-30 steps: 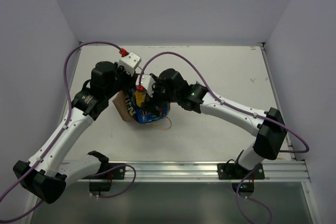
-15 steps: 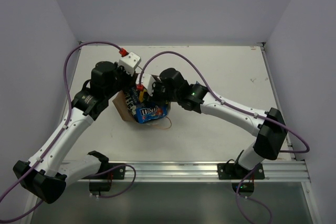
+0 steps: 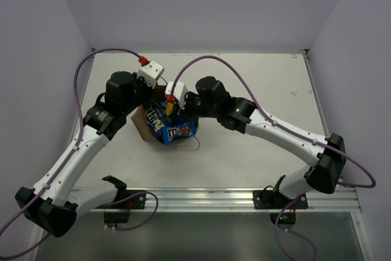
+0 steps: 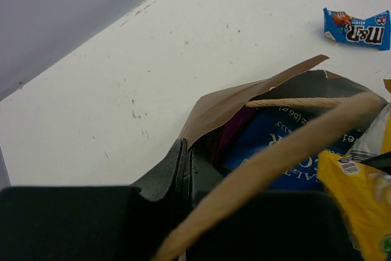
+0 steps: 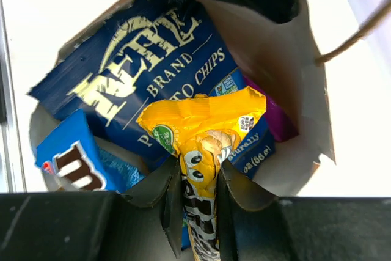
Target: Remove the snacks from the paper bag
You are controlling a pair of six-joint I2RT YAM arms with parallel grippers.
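White tabletop [image 3: 256, 90]: the paper bag [image 3: 142, 128] holds the snacks [image 5: 153, 71]. Left fingers [image 4: 172, 172] are closed on its rim. Right fingers [image 5: 166, 195] pinch the yellow candy pack [image 5: 201, 126], probably light, crinkly and slippery.

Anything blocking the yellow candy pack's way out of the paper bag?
Nothing visible. Right gripper clamps the yellow pack above the blue chip bag at the open mouth of the paper bag; handle loop lies aside.
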